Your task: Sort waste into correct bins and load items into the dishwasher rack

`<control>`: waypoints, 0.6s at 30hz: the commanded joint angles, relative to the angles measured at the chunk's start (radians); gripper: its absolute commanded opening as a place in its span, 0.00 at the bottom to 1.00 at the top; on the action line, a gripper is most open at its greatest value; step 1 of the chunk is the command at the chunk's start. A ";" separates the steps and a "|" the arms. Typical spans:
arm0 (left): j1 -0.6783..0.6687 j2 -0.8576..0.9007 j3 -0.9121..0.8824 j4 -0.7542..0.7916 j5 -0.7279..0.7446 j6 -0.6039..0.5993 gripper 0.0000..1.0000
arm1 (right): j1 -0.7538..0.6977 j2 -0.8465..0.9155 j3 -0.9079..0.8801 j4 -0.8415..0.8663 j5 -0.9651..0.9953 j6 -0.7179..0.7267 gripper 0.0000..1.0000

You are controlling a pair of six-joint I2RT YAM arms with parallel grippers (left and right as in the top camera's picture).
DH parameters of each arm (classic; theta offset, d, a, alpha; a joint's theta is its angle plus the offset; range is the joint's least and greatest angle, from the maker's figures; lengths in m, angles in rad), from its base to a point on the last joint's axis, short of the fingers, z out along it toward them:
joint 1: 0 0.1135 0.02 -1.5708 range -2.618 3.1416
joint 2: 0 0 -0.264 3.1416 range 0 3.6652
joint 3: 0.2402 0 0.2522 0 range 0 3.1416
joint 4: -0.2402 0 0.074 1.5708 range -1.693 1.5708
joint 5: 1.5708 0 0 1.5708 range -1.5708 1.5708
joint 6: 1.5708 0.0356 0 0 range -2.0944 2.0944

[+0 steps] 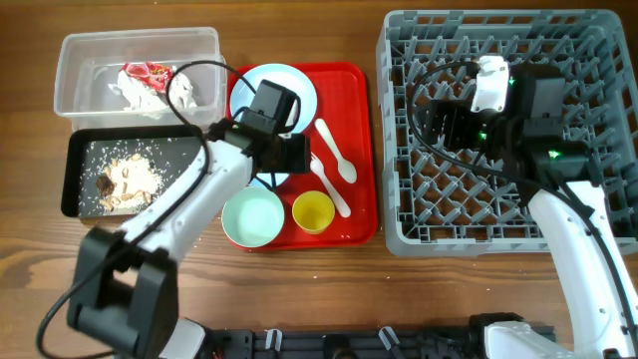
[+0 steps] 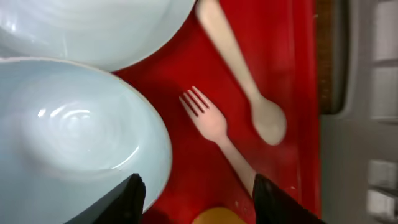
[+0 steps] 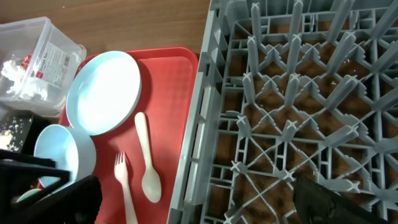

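Observation:
On the red tray (image 1: pixel 361 150) lie a pale blue plate (image 1: pixel 299 88), a bowl (image 1: pixel 252 217), a yellow cup (image 1: pixel 312 211), a white fork (image 1: pixel 329 187) and a spoon (image 1: pixel 337 152). My left gripper (image 1: pixel 297 160) hovers over the tray, open and empty. In its wrist view the open jaws (image 2: pixel 199 202) sit above the second bowl (image 2: pixel 62 130), the fork (image 2: pixel 211 124) and the cup (image 2: pixel 217 218). My right gripper (image 1: pixel 434 125) is open and empty over the grey dishwasher rack (image 1: pixel 598 40). Its jaws (image 3: pixel 193 205) span the rack's left wall (image 3: pixel 199 124).
The clear tub (image 1: pixel 80 50) at the back left holds the red-and-white wrapper (image 1: pixel 150 73) and white napkins (image 1: pixel 130 92). The black tray (image 1: pixel 70 175) in front of it holds beige food scraps (image 1: pixel 125 179). Bare wood lies along the front edge.

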 commanded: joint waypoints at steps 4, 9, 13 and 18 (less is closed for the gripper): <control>0.010 -0.075 0.034 -0.076 -0.114 -0.032 0.56 | 0.024 0.011 0.021 0.045 -0.074 0.014 0.97; 0.232 -0.254 0.122 -0.205 -0.088 -0.129 0.62 | 0.264 0.068 0.045 0.127 0.061 0.103 0.96; 0.438 -0.378 0.122 -0.266 -0.089 -0.125 0.73 | 0.422 0.256 0.173 0.140 0.062 0.158 0.90; 0.604 -0.331 0.121 -0.268 -0.092 -0.126 1.00 | 0.537 0.489 0.265 0.155 0.062 0.192 0.77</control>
